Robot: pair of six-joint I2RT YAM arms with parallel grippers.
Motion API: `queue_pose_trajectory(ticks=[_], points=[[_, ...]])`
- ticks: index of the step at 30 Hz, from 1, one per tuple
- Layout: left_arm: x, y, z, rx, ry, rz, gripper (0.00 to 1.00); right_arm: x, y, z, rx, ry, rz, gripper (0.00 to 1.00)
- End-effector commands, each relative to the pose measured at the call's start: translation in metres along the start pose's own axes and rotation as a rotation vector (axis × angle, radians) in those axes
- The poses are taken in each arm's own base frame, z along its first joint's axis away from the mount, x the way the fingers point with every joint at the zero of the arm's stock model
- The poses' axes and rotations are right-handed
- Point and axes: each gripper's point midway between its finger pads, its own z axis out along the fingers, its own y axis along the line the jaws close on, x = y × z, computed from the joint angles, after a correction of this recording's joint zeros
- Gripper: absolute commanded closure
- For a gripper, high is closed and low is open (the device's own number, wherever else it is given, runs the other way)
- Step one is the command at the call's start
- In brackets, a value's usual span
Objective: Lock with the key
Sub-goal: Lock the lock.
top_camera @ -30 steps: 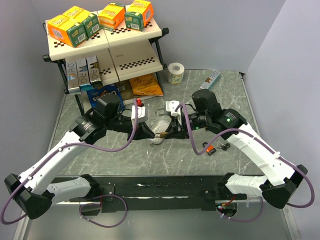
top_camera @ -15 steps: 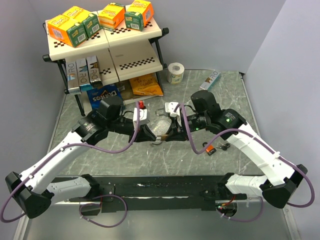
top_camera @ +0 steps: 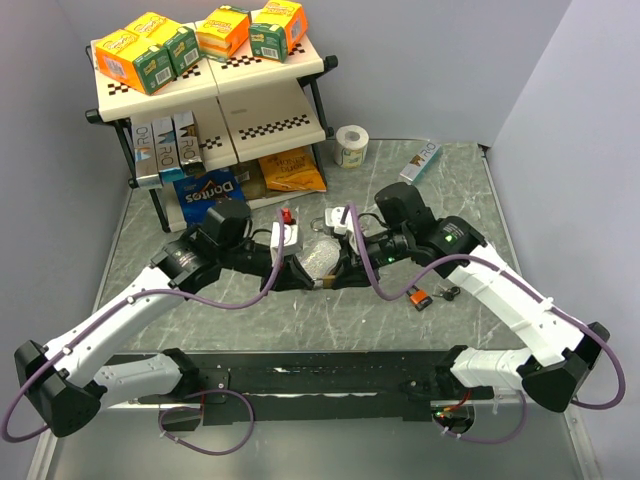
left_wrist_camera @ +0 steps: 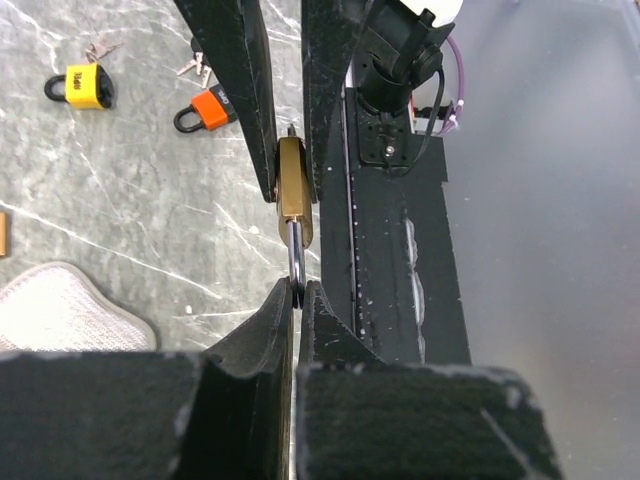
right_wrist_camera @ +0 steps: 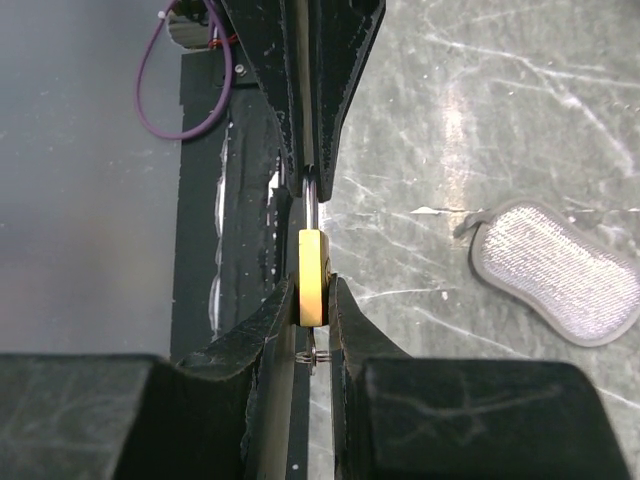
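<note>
From above, the left tool (top_camera: 312, 275) and right tool (top_camera: 335, 274) meet tip to tip over the bench (top_camera: 250, 325)

Left wrist: its tool is pinched tight on the shackle (left_wrist_camera: 297, 255) of the brass padlock (left_wrist_camera: 293, 190), whose body sits straight ahead

Right wrist: that tool is clamped on the brass body, the shackle pointing away from it

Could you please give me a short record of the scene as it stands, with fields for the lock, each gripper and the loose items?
held item: brass padlock, between the two grippers
left gripper: shut on the padlock's shackle
right gripper: shut on the padlock's body
key: silver keys lying by the yellow and orange padlocks
loose on the table: yellow padlock, orange padlock, grey mesh pad
</note>
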Motion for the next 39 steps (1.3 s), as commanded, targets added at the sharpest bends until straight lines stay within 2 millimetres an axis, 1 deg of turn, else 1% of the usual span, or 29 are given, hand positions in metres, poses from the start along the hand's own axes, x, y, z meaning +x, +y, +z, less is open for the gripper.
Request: queue_pose_trajectory(ticks=[1, 5, 10, 15, 18, 23, 24, 25, 27, 28, 29, 31, 32, 33, 34, 35, 36, 37, 39], points=[[-0.043, -0.02, 0.019, 0.128, -0.164, 0.148, 0.99, -0.096, 0.007, 0.007, -0.053, -0.288, -0.273, 1.0], [-0.048, -0.017, 0.018, 0.103, -0.189, 0.164, 0.99, -0.095, 0.011, 0.013, -0.081, -0.287, -0.264, 1.0], [-0.051, -0.021, 0.018, 0.118, -0.223, 0.158, 0.99, -0.093, 0.018, 0.02, -0.111, -0.288, -0.255, 1.0], [-0.049, -0.027, 0.02, 0.15, -0.23, 0.151, 0.99, -0.1, 0.02, 0.021, -0.122, -0.302, -0.254, 1.0], [-0.054, -0.03, 0.019, 0.162, -0.257, 0.171, 0.99, -0.102, 0.02, 0.022, -0.126, -0.307, -0.254, 1.0], [-0.05, -0.03, 0.014, 0.136, -0.231, 0.176, 0.99, -0.093, 0.022, 0.021, -0.118, -0.283, -0.252, 1.0], [-0.046, -0.03, 0.012, 0.132, -0.22, 0.163, 0.99, -0.09, 0.021, 0.019, -0.111, -0.275, -0.249, 1.0], [-0.046, -0.031, 0.009, 0.131, -0.221, 0.159, 0.99, -0.086, 0.022, 0.019, -0.112, -0.258, -0.234, 1.0], [-0.039, -0.029, 0.003, 0.135, -0.201, 0.13, 0.99, -0.081, 0.018, 0.014, -0.088, -0.241, -0.215, 1.0], [-0.036, -0.028, 0.0, 0.131, -0.193, 0.122, 0.99, -0.079, 0.016, 0.012, -0.077, -0.233, -0.203, 0.95], [-0.033, -0.023, -0.005, 0.12, -0.188, 0.116, 0.99, -0.074, 0.011, 0.007, -0.063, -0.215, -0.176, 0.8], [-0.028, -0.016, -0.015, 0.093, -0.176, 0.092, 0.99, -0.069, 0.005, 0.001, -0.047, -0.201, -0.146, 0.6], [-0.026, -0.015, -0.019, 0.091, -0.173, 0.105, 0.99, -0.064, 0.004, -0.003, -0.048, -0.187, -0.124, 0.42], [-0.027, -0.012, -0.023, 0.077, -0.17, 0.111, 0.99, -0.061, -0.004, -0.01, -0.024, -0.181, -0.106, 0.38], [-0.02, -0.009, -0.028, 0.059, -0.151, 0.088, 0.99, -0.059, -0.006, -0.014, -0.015, -0.176, -0.101, 0.35], [-0.018, -0.006, -0.03, 0.051, -0.14, 0.112, 0.99, -0.056, -0.009, -0.016, -0.007, -0.167, -0.108, 0.33], [-0.018, -0.004, -0.032, 0.041, -0.135, 0.122, 0.99, -0.048, -0.015, -0.021, 0.014, -0.149, -0.08, 0.32], [-0.013, -0.003, -0.035, 0.034, -0.12, 0.107, 0.99, -0.045, -0.017, -0.022, 0.018, -0.141, -0.072, 0.32], [-0.014, -0.002, -0.038, 0.028, -0.115, 0.136, 0.99, -0.036, -0.021, -0.026, 0.028, -0.115, -0.065, 0.32]])
